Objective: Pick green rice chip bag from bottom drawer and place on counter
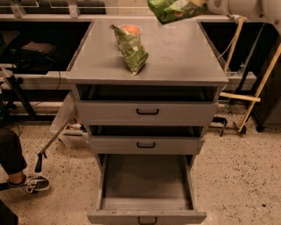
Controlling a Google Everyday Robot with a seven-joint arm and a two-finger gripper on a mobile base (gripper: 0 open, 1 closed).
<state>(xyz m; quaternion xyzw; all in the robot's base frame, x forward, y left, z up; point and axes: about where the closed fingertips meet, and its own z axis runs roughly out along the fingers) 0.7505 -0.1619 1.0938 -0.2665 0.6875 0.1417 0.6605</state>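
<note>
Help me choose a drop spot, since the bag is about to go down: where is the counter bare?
The counter is bare across its right half, from the olive bag to the right edge, and at the front-left corner. Crowded: back centre-left, olive bag by an orange-topped cup. The gripper holds the green rice chip bag above the back edge.

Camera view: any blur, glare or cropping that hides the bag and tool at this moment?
Camera view: the bright green crinkly snack bag is motion-blurred and cut by the top edge; the tool holding it, top right above the grey metal counter, is mostly out of frame. Lighting is dim and even, no harsh glare; the open bottom drawer interior reads clearly.
</note>
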